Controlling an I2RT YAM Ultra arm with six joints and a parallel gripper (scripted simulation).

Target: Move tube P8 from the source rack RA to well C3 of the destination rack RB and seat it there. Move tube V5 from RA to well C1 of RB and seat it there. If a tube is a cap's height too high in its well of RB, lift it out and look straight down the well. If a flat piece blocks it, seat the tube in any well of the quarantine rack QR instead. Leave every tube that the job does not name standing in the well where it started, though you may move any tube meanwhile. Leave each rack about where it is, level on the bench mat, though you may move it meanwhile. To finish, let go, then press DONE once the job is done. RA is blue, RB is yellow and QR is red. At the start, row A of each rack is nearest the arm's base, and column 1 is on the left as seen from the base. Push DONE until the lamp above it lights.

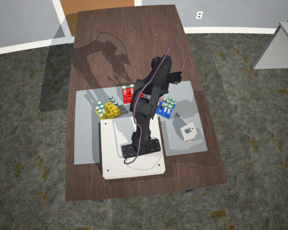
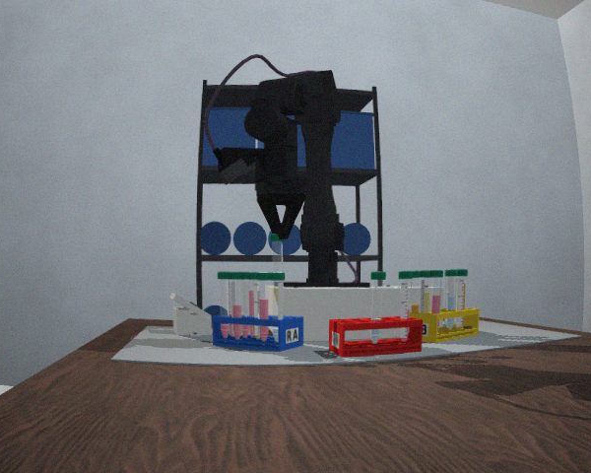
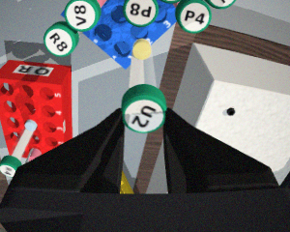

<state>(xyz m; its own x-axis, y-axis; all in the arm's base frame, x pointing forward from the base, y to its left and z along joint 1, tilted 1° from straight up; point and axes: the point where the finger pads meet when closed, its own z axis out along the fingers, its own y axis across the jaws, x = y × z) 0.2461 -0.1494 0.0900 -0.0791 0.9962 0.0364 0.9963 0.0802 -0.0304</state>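
Tube P8 [image 3: 140, 11], first of the two named, stands in the blue source rack [image 1: 168, 116] [image 2: 291, 347] [image 3: 128, 63], so its move to the yellow rack [image 1: 110, 116] [image 2: 470, 321] [image 3: 126, 186] remains undone, while V5 cannot be picked out by its label. Nearby the claw [image 2: 282, 236] [image 3: 143, 118] is clamped on the cap of U2 [image 2: 277, 237] [image 3: 144, 116], a tube outside the order, held up above the racks, probably taken out to make room, and it must return to its starting well. Farther out, the DONE press on the white box [image 1: 188, 133] [image 2: 186, 321] appears still ahead, after both seatings and the release.
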